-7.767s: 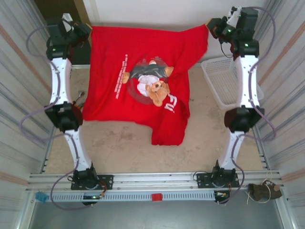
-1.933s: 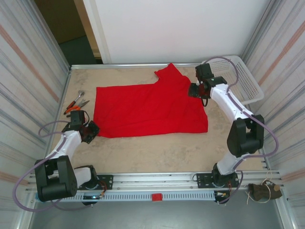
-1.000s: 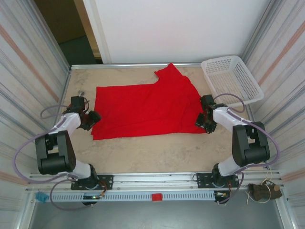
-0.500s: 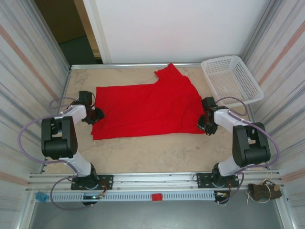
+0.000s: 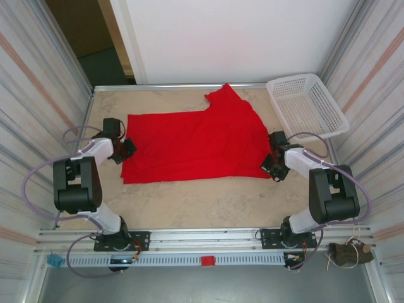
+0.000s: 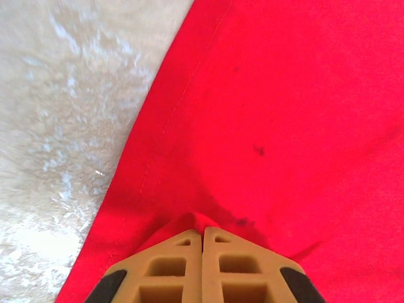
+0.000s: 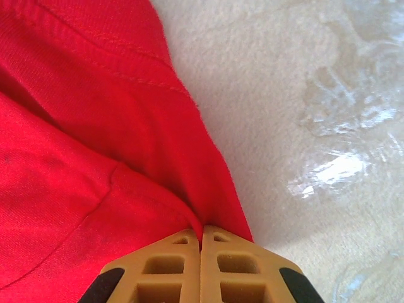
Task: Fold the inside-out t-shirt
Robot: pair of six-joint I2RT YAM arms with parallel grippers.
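t-shirt [image 5: 196,145], flat overhead, pinched by left end effector [image 6: 202,231], right end effector [image 7: 201,229]

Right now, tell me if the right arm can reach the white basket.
Probably yes: only bare table separates the right pincer from the basket, but it is shut on the t-shirt and would drag it.

Legible text: none.
The upturned face of the red t-shirt [image 5: 196,144] is plain cloth in the top and both wrist views. The white mesh basket [image 5: 291,79] and tabletop [image 5: 189,202] carry no readable marks.
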